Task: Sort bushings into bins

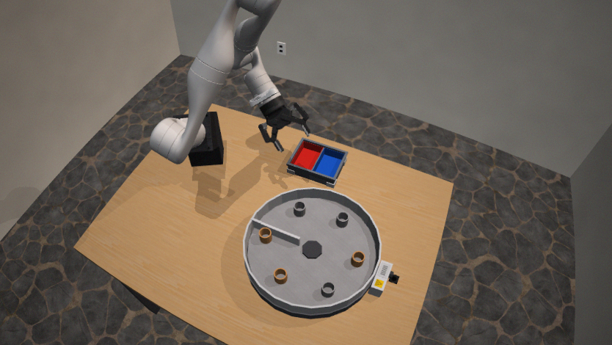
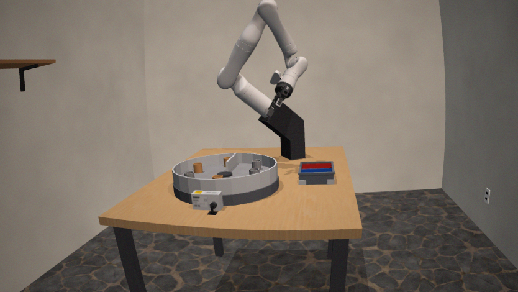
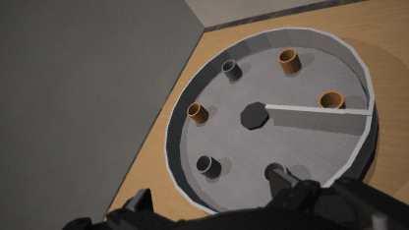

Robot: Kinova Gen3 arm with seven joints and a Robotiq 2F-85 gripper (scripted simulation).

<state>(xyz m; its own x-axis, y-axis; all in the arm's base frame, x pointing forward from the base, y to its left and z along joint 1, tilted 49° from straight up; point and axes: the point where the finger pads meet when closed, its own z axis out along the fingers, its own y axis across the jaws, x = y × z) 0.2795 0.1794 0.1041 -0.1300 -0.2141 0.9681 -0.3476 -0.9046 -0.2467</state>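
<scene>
A round grey turntable (image 1: 311, 250) carries three bronze bushings (image 1: 265, 234) (image 1: 280, 275) (image 1: 357, 258) and three steel bushings (image 1: 299, 208) (image 1: 342, 219) (image 1: 328, 289), all upright. One bronze bushing touches or nearly touches a white fixed bar (image 1: 276, 230). A two-part bin with a red half (image 1: 306, 155) and a blue half (image 1: 329, 164) stands behind the turntable; both halves look empty. My gripper (image 1: 292, 132) is open and empty, held high above the table left of the red bin. In the wrist view the turntable (image 3: 275, 121) lies below, and my fingers partly hide one steel bushing (image 3: 275, 167).
The arm's black pedestal (image 1: 208, 139) stands at the table's back left. A white control box with a knob (image 1: 382, 278) is fixed to the turntable's rim. A black hub (image 1: 311, 249) marks its centre.
</scene>
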